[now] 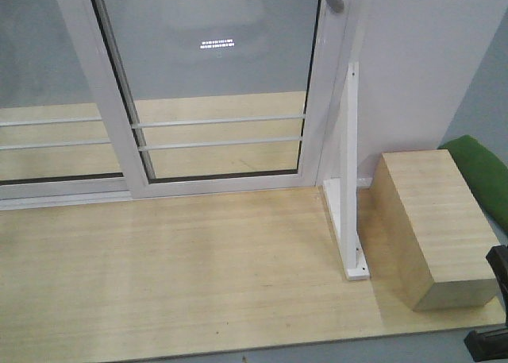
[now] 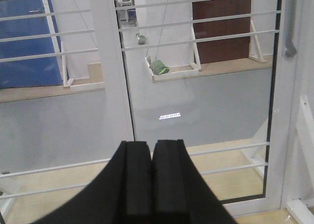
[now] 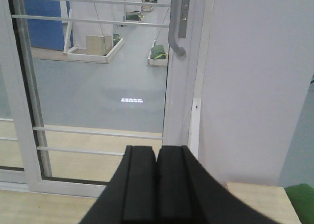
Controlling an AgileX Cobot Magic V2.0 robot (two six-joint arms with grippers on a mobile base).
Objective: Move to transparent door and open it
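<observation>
We face the door (image 1: 222,77), handle (image 3: 171,33) on its right edge; left gripper (image 2: 152,180) and right gripper (image 3: 157,185) closed, empty.

Seen from my cameras, this is an indoor test hall, not a home. The white-framed clear glass door (image 1: 214,61) stands free on a pale plywood platform (image 1: 198,276), propped by a white metal triangular brace (image 1: 350,180). Through the glass I see a bare grey floor (image 3: 98,87), more white-railed mock-up platforms (image 2: 175,75) and a blue door (image 2: 24,42).
</observation>
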